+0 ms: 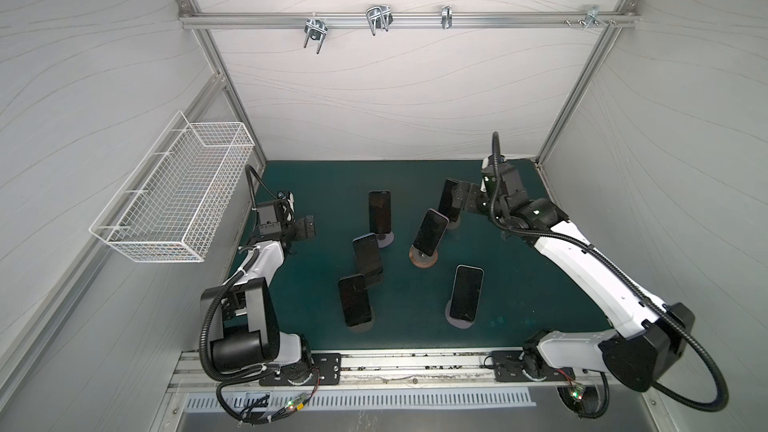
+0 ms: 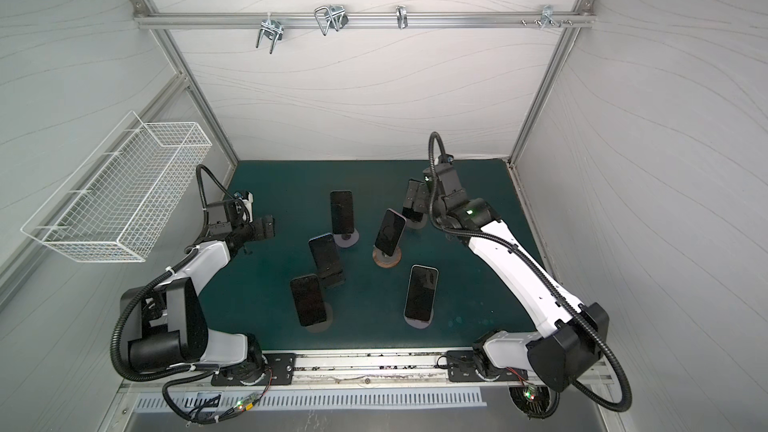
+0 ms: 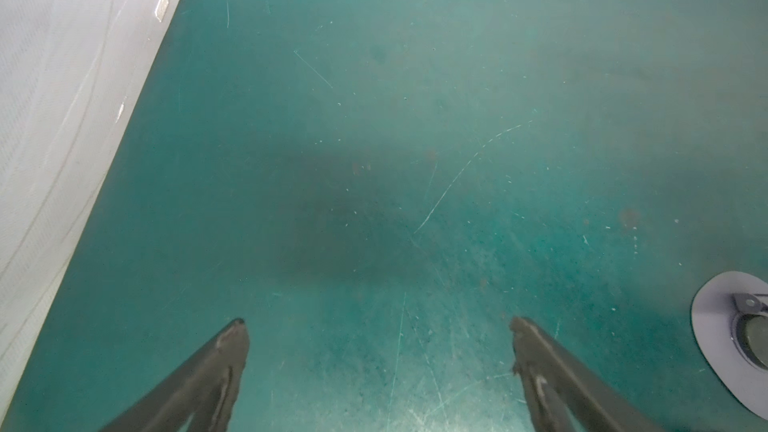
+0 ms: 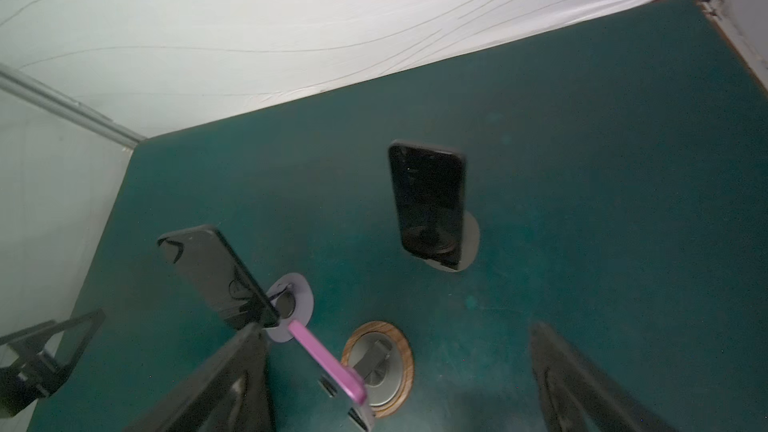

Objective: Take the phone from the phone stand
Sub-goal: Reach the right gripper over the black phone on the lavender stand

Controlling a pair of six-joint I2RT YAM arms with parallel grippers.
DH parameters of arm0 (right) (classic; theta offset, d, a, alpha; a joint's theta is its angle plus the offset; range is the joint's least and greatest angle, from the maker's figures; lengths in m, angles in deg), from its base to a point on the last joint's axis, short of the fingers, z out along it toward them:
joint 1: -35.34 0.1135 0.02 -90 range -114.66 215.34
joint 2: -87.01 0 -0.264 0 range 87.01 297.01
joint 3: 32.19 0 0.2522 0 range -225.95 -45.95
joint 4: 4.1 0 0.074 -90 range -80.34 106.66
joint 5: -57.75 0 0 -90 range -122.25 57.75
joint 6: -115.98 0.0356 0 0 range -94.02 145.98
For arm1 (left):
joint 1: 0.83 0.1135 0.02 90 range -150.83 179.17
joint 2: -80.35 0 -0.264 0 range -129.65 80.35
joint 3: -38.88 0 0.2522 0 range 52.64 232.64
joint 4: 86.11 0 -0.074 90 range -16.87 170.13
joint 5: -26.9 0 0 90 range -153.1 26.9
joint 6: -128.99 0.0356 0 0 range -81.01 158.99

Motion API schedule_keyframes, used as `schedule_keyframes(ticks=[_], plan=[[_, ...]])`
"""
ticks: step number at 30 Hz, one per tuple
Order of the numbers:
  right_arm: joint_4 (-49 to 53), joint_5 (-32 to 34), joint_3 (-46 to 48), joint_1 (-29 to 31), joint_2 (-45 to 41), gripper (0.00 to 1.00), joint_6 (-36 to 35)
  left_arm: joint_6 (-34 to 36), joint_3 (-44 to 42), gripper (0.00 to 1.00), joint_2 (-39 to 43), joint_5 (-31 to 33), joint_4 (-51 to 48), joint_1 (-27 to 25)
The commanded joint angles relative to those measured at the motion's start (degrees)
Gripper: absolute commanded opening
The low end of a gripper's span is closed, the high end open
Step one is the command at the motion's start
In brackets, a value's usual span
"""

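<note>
Several dark-screened phones stand on stands on the green mat [image 1: 407,176]. In both top views my right gripper [image 1: 460,198] [image 2: 413,199] hovers open at the back right, beside the back-right phone [image 1: 448,197]. The right wrist view shows that black phone [image 4: 428,201] on a grey stand, ahead of the gripper [image 4: 395,326]. A pink-edged phone [image 4: 328,367] on a wood-ringed stand [image 4: 405,351] is below, close to one finger [image 4: 245,367] and untouched. My left gripper [image 1: 307,228] [image 3: 377,321] is open over bare mat at the left.
Other phones on stands: back centre [image 1: 379,211], middle left [image 1: 368,257], front left [image 1: 354,300], front right [image 1: 466,292]. A grey stand base [image 3: 715,317] lies beside the left gripper. A white wire basket [image 1: 174,201] hangs on the left wall. Walls enclose the mat.
</note>
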Motion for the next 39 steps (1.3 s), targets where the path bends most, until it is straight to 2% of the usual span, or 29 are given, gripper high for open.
schedule_keyframes(ticks=[1,4,10,20,27,39], plan=[[2.2,0.6,-2.6,2.2,2.6,0.99,1.9,1.7,-0.6,1.0,0.8,-2.0,2.5,0.3],[2.0,-0.8,-4.1,4.0,4.4,0.99,2.9,2.2,-1.7,1.0,1.9,-3.0,3.4,0.3],[4.2,0.6,-10.7,11.1,10.7,0.99,3.7,3.2,-1.7,1.0,2.0,-5.0,3.0,0.3],[4.2,1.7,-21.5,18.6,22.8,0.99,4.7,2.9,-1.6,1.0,1.7,-4.3,2.9,0.2],[5.3,2.7,-28.9,20.1,31.4,0.99,5.6,2.9,-1.4,1.0,1.7,-4.2,2.8,0.2],[9.7,8.0,-39.2,21.0,43.2,0.99,6.1,2.7,-1.0,1.0,1.3,-4.0,2.5,0.3]])
